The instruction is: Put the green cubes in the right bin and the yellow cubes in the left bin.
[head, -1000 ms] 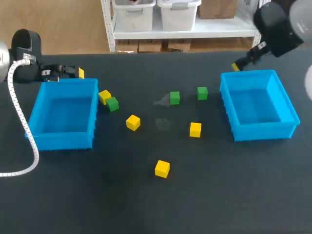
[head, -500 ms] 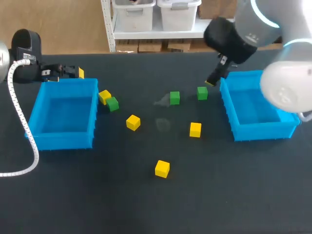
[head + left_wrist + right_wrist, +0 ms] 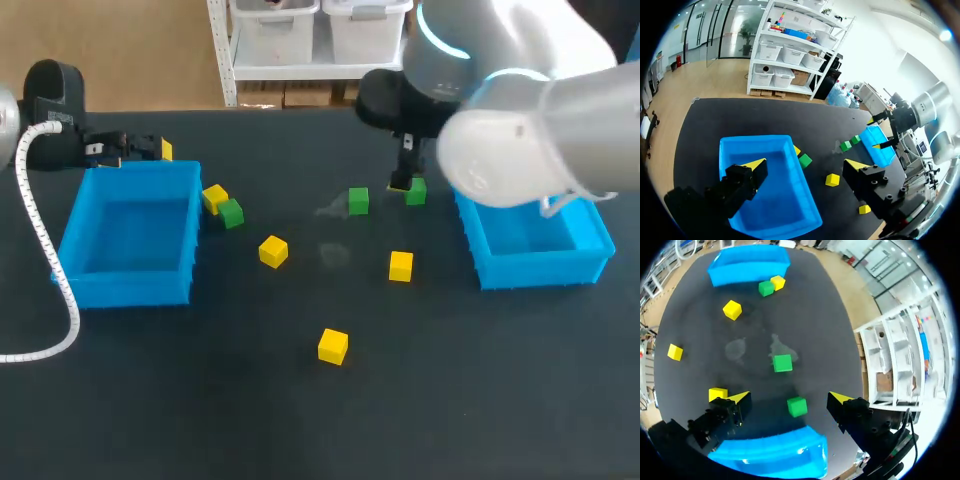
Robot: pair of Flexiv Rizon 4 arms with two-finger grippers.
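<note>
Our right end effector (image 3: 790,398) has swung in from behind the right bin (image 3: 545,268) and now hangs over the counter (image 3: 300,420) at that bin's left side. It is spread wide, with one green cube (image 3: 797,406) beneath the gap, clear of both fingers (image 3: 740,399), just beside the bin's far left corner. A second green cube (image 3: 358,200) lies further left of the bin, a yellow cube (image 3: 400,266) nearer us. The left end effector (image 3: 806,165), also spread, is well apart from the right bin, by the left bin (image 3: 780,200).
</note>
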